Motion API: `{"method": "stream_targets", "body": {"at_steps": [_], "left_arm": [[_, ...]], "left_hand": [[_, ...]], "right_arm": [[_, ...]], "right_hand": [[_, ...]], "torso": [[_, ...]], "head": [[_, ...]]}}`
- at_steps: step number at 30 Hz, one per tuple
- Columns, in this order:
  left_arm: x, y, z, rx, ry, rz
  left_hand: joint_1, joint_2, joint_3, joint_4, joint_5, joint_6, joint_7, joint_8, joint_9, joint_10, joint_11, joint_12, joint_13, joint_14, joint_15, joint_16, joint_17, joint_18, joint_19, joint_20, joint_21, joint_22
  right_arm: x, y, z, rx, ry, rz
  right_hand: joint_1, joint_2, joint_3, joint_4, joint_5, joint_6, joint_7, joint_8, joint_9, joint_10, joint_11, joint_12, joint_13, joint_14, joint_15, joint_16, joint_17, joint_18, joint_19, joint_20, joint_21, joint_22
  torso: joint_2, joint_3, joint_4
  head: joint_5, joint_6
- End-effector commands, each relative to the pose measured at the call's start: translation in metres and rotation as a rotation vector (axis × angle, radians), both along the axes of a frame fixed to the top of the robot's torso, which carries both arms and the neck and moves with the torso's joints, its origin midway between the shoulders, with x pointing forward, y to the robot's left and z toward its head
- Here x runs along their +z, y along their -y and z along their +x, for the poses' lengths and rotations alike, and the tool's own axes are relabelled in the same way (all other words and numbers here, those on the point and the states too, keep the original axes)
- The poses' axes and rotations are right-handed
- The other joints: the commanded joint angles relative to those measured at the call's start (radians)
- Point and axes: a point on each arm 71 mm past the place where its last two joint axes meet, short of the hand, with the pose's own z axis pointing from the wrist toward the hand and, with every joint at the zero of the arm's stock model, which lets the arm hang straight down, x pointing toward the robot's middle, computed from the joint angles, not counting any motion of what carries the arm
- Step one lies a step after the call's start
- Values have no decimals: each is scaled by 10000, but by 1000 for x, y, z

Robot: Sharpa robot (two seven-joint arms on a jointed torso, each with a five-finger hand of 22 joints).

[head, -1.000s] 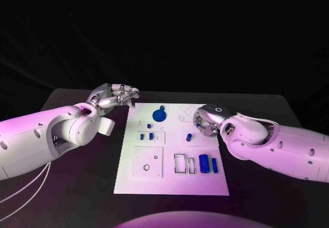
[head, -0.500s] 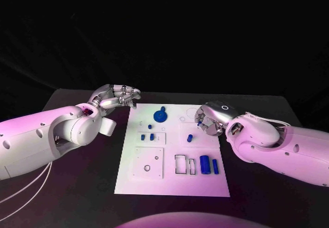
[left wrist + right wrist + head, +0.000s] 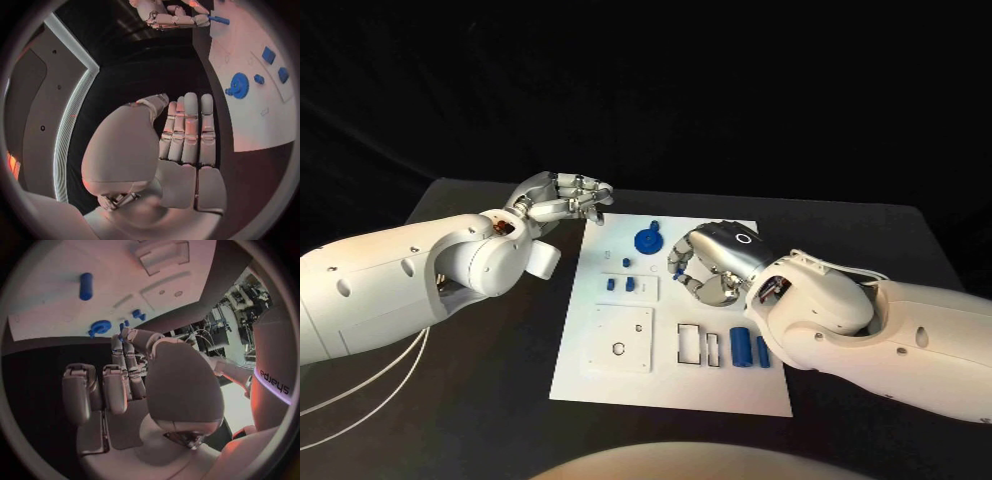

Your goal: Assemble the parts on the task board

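The white task board (image 3: 672, 385) lies in the middle of the table. A blue gear (image 3: 648, 240) sits at its far end, with two small blue blocks (image 3: 627, 284) in a frame nearer me. My right hand (image 3: 704, 265) hovers well above the board's middle right, fingers curled. In the left wrist view, the right hand (image 3: 165, 17) has its fingertips at a small blue peg (image 3: 219, 20); I cannot tell whether it grips it. My left hand (image 3: 567, 195) is off the board's far left corner, fingers partly curled, holding nothing.
Two blue cylinders (image 3: 749, 348) lie beside empty rectangular slots (image 3: 692, 343) at the board's near right. A square plate (image 3: 620, 338) with a ring mark takes up the near left. Bare black table (image 3: 473, 400) surrounds the board.
The camera has shifted a little. My right hand moved left and up over the spot where the small blue peg lay, covering it. The left hand has hardly moved.
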Motion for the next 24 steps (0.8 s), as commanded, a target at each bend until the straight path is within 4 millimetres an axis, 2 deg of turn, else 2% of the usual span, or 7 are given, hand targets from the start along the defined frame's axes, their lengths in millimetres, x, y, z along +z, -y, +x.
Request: {"method": "stream_targets", "body": {"at_steps": [1, 5, 7, 9, 14, 24], "left_arm": [[1, 5, 0, -246, -17, -152], [1, 8, 0, -312, -23, -177], [0, 10, 0, -361, -34, -194], [0, 12, 0, -403, -38, -209], [0, 17, 0, -498, -40, -248], [0, 21, 1, -582, -62, -316]], "left_hand": [[-69, 8, -5, -63, 68, -74, 6, -31, 14, -40, 60, -60, 16, -40, 57, -46, -16, 96, -66, 22, -65, -15], [-69, 8, -5, -63, 68, -74, 6, -31, 14, -40, 60, -60, 16, -40, 57, -46, -16, 96, -66, 22, -65, -15], [-75, 5, -4, -66, 73, -79, 9, -32, 14, -45, 62, -62, 17, -41, 59, -49, -17, 96, -67, 23, -68, -18], [-75, 5, -4, -66, 73, -79, 9, -32, 14, -45, 62, -62, 17, -41, 59, -49, -17, 96, -67, 23, -68, -18], [-84, 1, -4, -70, 77, -87, 12, -34, 14, -51, 66, -63, 17, -42, 62, -53, -18, 95, -68, 25, -72, -22], [-209, 3, -27, -45, 45, -106, 24, -24, 24, -72, 86, -59, 29, -42, 85, -72, -22, 92, -79, 45, -107, -59]], "right_arm": [[-5, -13, -6, 432, -151, 201], [-20, -27, -13, 753, -522, 206], [-29, -31, -17, 841, -734, 214], [-35, -33, -19, 886, -886, 216], [-48, -38, -23, 947, -1184, 168], [-56, -47, -23, 1054, -1319, 131]], "right_hand": [[36, 177, 7, -43, 69, 99, -1, 51, 14, 449, -404, 44, 223, 608, -71, -34, 603, -163, 639, -103, 42, 2355], [29, 179, 15, -50, 77, 98, 0, 50, 16, 449, -403, 39, 225, 604, -71, -46, 581, -158, 629, -104, 21, 2349], [14, 181, 28, -60, 91, 93, 2, 48, 18, 447, -402, 29, 230, 602, -71, -51, 571, -155, 623, -105, 8, 2345], [7, 182, 34, -65, 100, 91, 3, 46, 19, 447, -401, 25, 232, 600, -70, -55, 565, -154, 621, -105, 2, 2343], [-3, 182, 40, -72, 109, 87, 4, 45, 21, 445, -400, 19, 235, 601, -70, -54, 566, -155, 624, -105, 10, 2345], [-13, 182, 44, -78, 117, 85, 5, 44, 23, 445, -399, 14, 238, 603, -69, -49, 575, -155, 622, -106, 7, 2345]], "torso": [[1, -29, 14], [0, -36, 18], [-5, -36, 16], [-6, -41, 18], [-15, -28, -15], [7, -15, 5]], "head": [[197, -54], [351, -94], [434, -156], [474, -177], [690, -272], [859, -388]]}}
